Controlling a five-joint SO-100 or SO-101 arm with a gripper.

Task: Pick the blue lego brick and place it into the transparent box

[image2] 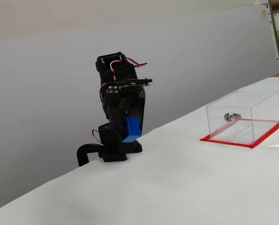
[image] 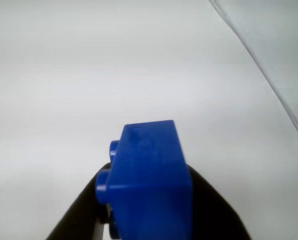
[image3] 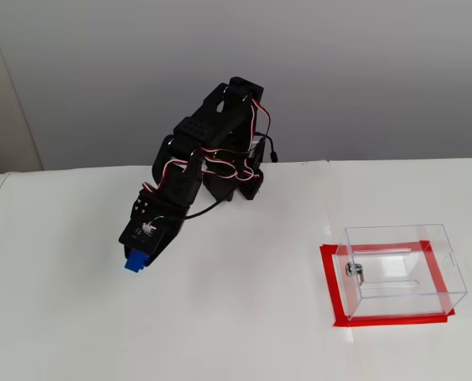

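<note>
A white surface (image3: 243,333) fills the scene, with a plain grey wall behind it. In both fixed views a black robot arm (image3: 220,151) with red and white wires stands at the left, its base at the far edge of the surface. The arm bends forward and down, and its fingers (image3: 136,262) are closed on the blue lego brick (image3: 134,263), which is lifted clear of the surface. In a fixed view from the side, the brick (image2: 132,129) hangs between the dark fingers (image2: 131,133), in front of the arm's base.

In the wrist view the brick (image: 149,182) fills the lower middle of the picture, gripped from both sides by the black fingers (image: 83,210), with its round studs facing left. Bare white surface (image: 88,75) lies beyond it.

Well to the right of the fingers stands the transparent box (image3: 398,270), resting on a red base sheet (image3: 331,286), with a small silver lock cylinder (image3: 354,272) on the wall facing the arm. An edge of the surface's covering shows in the wrist view's upper right corner. The box (image2: 242,117) is well apart from the brick.
</note>
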